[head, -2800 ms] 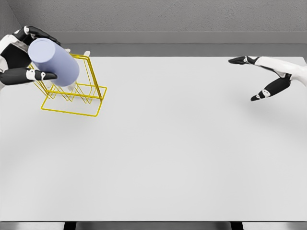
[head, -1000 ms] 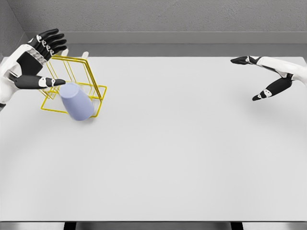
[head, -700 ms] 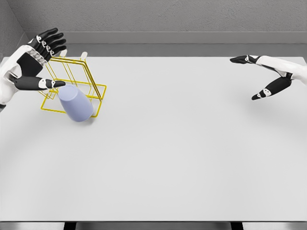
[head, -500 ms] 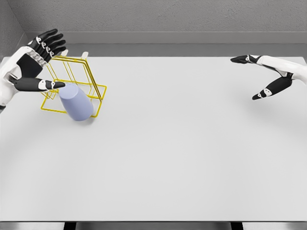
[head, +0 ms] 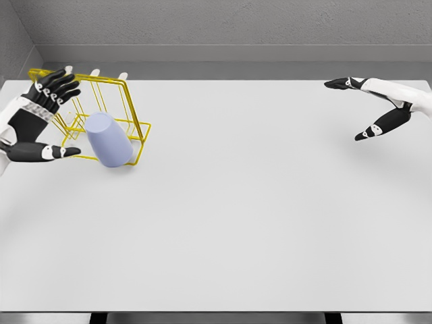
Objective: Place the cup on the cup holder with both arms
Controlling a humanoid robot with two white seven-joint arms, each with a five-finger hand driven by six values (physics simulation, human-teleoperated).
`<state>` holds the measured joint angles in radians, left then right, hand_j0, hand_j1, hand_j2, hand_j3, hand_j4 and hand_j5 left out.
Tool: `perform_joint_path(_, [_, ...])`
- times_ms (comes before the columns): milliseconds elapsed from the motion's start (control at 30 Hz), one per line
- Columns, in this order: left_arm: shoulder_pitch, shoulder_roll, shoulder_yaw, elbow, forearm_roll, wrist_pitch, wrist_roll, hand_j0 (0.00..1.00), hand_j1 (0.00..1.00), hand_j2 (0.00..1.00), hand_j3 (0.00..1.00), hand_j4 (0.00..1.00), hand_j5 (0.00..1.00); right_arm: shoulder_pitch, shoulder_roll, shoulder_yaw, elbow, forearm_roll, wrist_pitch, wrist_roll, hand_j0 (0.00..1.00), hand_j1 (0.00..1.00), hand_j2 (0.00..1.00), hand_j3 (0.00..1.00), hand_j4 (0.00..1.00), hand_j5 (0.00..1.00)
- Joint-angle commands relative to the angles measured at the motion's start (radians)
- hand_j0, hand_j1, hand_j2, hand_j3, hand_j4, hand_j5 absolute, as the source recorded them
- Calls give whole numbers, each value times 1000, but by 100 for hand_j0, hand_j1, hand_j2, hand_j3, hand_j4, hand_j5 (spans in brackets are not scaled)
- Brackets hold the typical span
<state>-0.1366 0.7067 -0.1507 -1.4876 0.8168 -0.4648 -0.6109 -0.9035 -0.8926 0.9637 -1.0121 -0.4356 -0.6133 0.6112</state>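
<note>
With the pale lavender cylindrical cup leaning on the yellow wire cup holder at the white surface's far left, the left hand, fingers spread wide and empty (the right hand, also open, hangs far right), should, I judge, withdraw clear without nudging the rack.

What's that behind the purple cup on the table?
Behind the purple cup stands a yellow wire rack, with white pegs showing at its top. The cup covers part of the rack's base, so what it rests on is hidden.
</note>
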Motion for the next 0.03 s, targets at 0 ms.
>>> perform_joint_path(0, [3, 5, 10, -49, 7, -11, 0, 100, 100, 100, 100, 100, 100, 0, 0, -2, 0, -8, 2, 0, 100, 100, 100, 100, 100, 100])
